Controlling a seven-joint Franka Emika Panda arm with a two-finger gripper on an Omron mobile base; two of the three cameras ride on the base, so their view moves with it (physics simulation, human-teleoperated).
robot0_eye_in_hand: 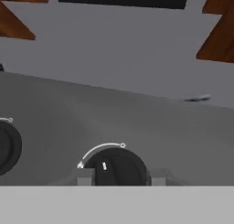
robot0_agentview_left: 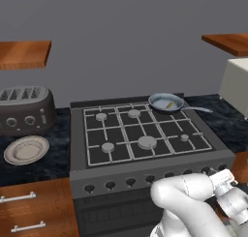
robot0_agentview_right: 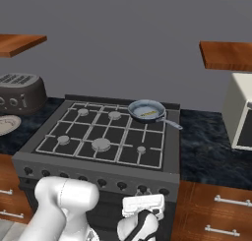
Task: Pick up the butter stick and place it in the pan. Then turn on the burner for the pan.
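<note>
Right up close in the hand view, the gripper [robot0_eye_in_hand: 118, 176] has its two fingertips on either side of a black stove knob [robot0_eye_in_hand: 115, 169], and it's open around that knob. Moving left to right over the counter: toaster [robot0_agentview_left: 24, 110], cream plate [robot0_agentview_left: 26, 149], then the stove [robot0_agentview_left: 145, 129]. Butter stick [robot0_agentview_left: 169, 105] is already lying in the pan [robot0_agentview_left: 165, 103] on the back right burner.
</note>
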